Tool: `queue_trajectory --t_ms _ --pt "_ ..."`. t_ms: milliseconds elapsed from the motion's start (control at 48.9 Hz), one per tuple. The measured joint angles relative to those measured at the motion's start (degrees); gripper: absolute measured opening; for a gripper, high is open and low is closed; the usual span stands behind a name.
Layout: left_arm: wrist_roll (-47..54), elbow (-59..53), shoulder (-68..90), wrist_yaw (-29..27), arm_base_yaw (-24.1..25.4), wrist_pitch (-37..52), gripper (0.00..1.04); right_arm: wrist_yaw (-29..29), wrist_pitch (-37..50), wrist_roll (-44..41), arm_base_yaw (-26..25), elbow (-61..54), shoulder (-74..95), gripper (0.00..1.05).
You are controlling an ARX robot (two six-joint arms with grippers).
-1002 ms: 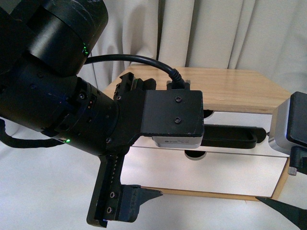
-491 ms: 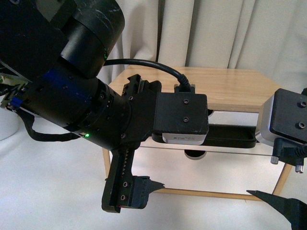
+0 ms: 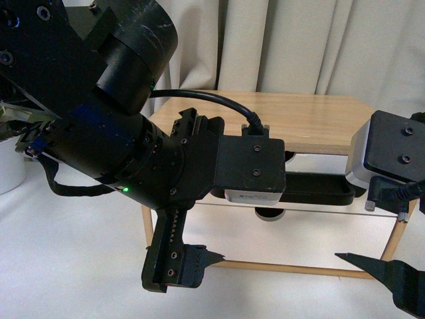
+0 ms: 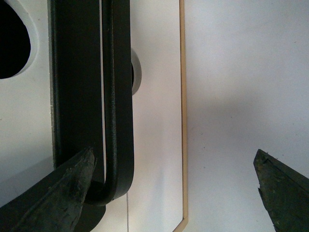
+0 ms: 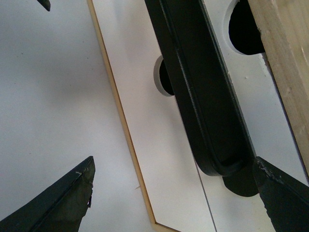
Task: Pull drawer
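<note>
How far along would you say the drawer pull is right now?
Reaching looks nearly done: the left gripper and right gripper are at the ends of the black handle of the drawer. Both are open, gripping nothing. Closing on the handle and pulling remain; the drawer shows no clear opening.

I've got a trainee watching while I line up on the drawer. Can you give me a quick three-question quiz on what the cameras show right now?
1. True or false: the left gripper is shut on the black bar handle.
2. Multiple choice: in its wrist view, the right gripper is
A. shut on the handle
B. open, with the handle's end near one finger
C. out of view
3. Fill in: the white-fronted drawer sits under a tabletop of light ____.

Key: 1 false, both fingers stand wide apart. 2 B. 3 wood.
</note>
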Motion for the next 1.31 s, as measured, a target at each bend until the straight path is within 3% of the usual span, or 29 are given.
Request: queue_trajectory --t_ms 675,1309 --pt "0.72 0.17 0.04 0.42 0.28 -0.74 0.98 1.77 -2.8 -0.02 1.7 5.79 7.39 0.96" --pt "2.62 -0.81 0.02 0.09 0.31 0.0 0.98 -0.55 -6.43 -0.22 2.54 9.03 10.93 0.96"
